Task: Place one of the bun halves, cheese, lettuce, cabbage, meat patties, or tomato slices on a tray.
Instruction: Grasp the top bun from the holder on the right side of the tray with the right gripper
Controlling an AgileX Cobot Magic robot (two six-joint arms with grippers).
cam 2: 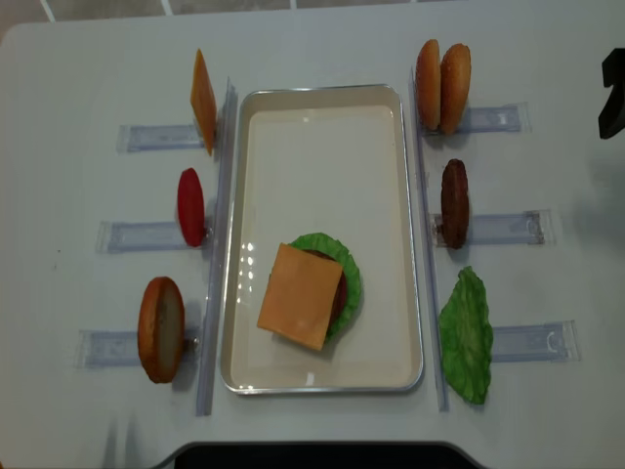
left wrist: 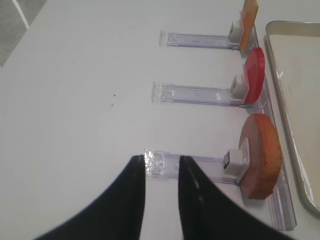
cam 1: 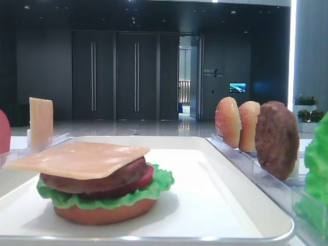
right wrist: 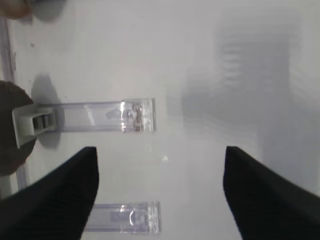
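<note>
On the white tray [cam 2: 322, 107] lies a stack topped by a cheese slice [cam 2: 300, 296] over a patty, tomato, lettuce [cam 2: 350, 269] and bun base. Two domed bun halves [cam 2: 428, 85] stand in the far right rack, with a meat patty [cam 2: 454, 203] and a lettuce leaf [cam 2: 467, 335] nearer. The left racks hold cheese [left wrist: 248, 20], a tomato slice [left wrist: 255, 75] and a flat bun piece [left wrist: 260, 155]. My left gripper [left wrist: 161, 162] hangs short of that bun's rack, fingers slightly apart and holding nothing. My right gripper [right wrist: 160, 152] is wide open above bare table. No cabbage shows.
Clear plastic racks [right wrist: 107, 116] lie on the white table on both sides of the tray. A long clear rail [cam 2: 217, 244] borders the tray's left side and another its right. Part of the right arm [cam 2: 613, 93] shows at the table's right edge.
</note>
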